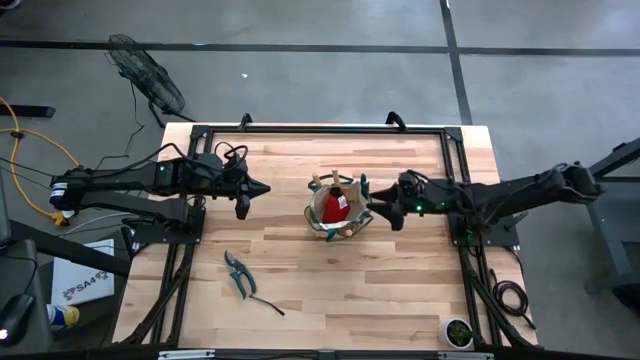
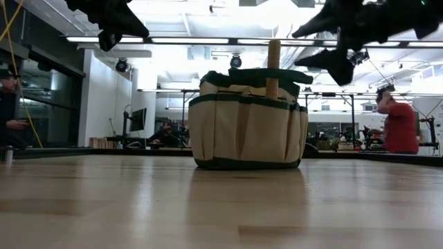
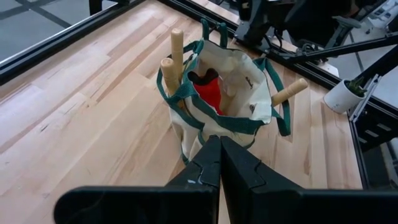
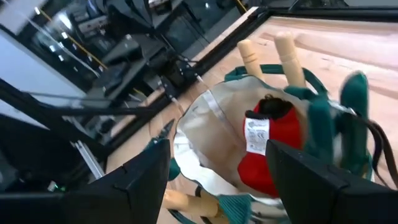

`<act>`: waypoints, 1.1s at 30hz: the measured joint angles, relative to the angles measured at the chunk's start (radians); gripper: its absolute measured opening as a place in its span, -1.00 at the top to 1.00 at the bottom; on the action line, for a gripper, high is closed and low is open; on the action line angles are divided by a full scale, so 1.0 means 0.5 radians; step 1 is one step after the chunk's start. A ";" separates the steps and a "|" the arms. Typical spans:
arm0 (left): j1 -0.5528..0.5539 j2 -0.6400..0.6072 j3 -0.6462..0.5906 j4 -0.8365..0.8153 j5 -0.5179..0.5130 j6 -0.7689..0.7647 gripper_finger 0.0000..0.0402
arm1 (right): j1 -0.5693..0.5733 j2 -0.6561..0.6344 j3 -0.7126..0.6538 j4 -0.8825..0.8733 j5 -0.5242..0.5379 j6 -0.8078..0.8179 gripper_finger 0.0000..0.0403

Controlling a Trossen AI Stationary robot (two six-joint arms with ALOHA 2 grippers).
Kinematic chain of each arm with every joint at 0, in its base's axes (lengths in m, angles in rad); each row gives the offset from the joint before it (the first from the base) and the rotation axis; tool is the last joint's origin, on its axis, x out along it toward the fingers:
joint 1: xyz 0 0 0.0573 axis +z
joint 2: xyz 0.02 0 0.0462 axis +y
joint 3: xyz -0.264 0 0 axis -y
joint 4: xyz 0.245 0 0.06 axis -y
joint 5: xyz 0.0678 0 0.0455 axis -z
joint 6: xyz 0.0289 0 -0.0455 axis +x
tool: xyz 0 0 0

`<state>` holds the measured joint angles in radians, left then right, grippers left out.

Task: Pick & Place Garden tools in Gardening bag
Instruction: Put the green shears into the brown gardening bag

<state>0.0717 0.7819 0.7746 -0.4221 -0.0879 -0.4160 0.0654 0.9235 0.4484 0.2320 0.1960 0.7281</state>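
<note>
**Bag mid-worktop, both arms level with it, shears outside**

Worktop (image 1: 300,280): light wood planks, dark frame rail round the edge. Wide bare planks on the near side of the bag and between the bag and the left arm.

Gardening bag (image 1: 337,207): upright near the middle of the worktop, tan fabric, green trim, mouth open. Low view shows outer pockets; what sits in them cannot be made out.

Left hand (image 1: 243,202): well apart from the bag on its left side, raised off the planks. In the left wrist view the two fingers (image 3: 238,168) lie pressed together, nothing between them.

Right hand (image 1: 381,206): just beside the bag's right rim, above it. In the right wrist view its fingers (image 4: 134,180) stand wide apart, empty, with the bag mouth between them.

Red glove-like item (image 4: 268,146): inside the bag, white label showing; lower part hidden by the bag wall.

Wooden handles (image 3: 172,59): two stand up at one rim, a third pokes out at the opposite side; their metal ends are hidden in the bag.

Pruning shears (image 1: 237,273): flat on the planks, near side, left of the bag and well apart from it. A thin dark piece (image 1: 268,305) lies just beside them, too small to identify.
</note>
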 joint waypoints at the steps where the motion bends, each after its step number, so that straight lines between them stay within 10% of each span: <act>1: 0.000 0.001 0.000 0.000 0.000 0.000 1.00 | 0.000 -0.025 -0.058 0.066 0.010 0.023 -0.27; 33: 0.000 0.001 0.000 0.000 -0.005 -0.017 1.00 | 0.000 -1.031 -0.850 0.395 0.021 0.090 -0.27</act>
<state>0.0719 0.7822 0.7746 -0.4219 -0.0906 -0.4244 0.0654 0.4079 0.0232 0.4293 0.2063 0.7729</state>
